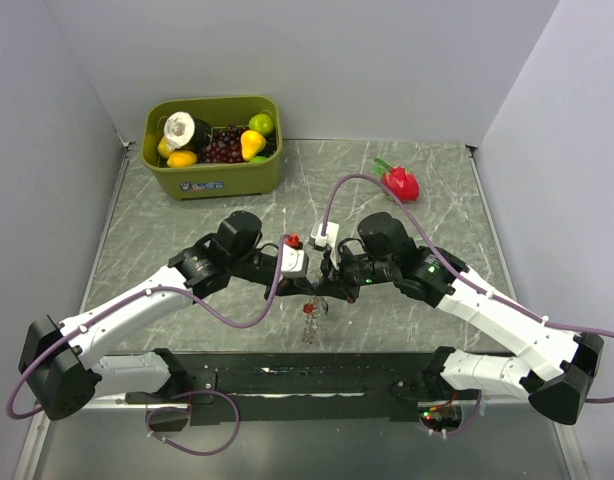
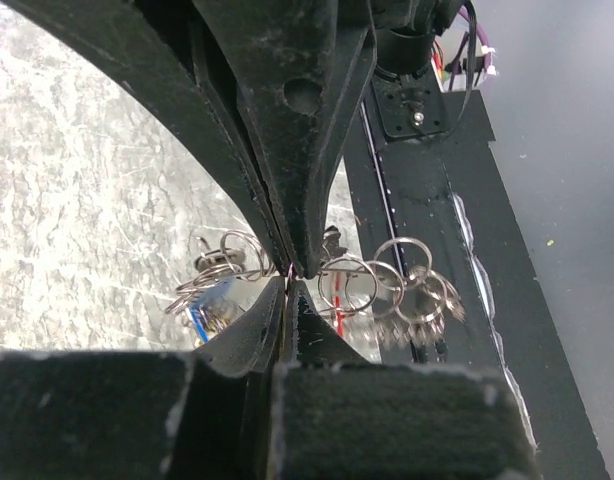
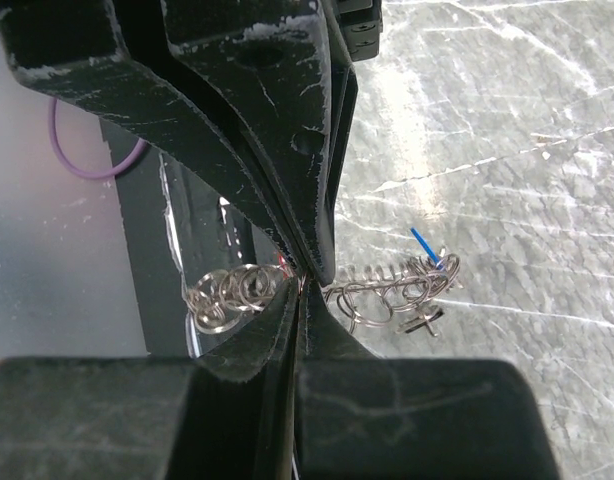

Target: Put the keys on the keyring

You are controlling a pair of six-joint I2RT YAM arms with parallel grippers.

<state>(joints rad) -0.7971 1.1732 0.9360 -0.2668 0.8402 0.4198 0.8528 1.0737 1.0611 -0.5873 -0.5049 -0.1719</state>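
We take this for a robotics lab, probably: plain grey panels (image 1: 317, 60) wall in a marble-patterned table (image 1: 152, 225), left arm (image 1: 117, 312) and right arm (image 1: 502, 315) are bolted to a black rail (image 1: 287, 375), a green bin (image 1: 212, 180) holds toy fruit (image 1: 252, 144).

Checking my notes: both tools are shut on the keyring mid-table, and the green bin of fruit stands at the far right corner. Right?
No. The top external view shows the green bin of fruit at the far left corner, not the right. The rest stands: left tool and right tool are both shut on the keyring mid-table.
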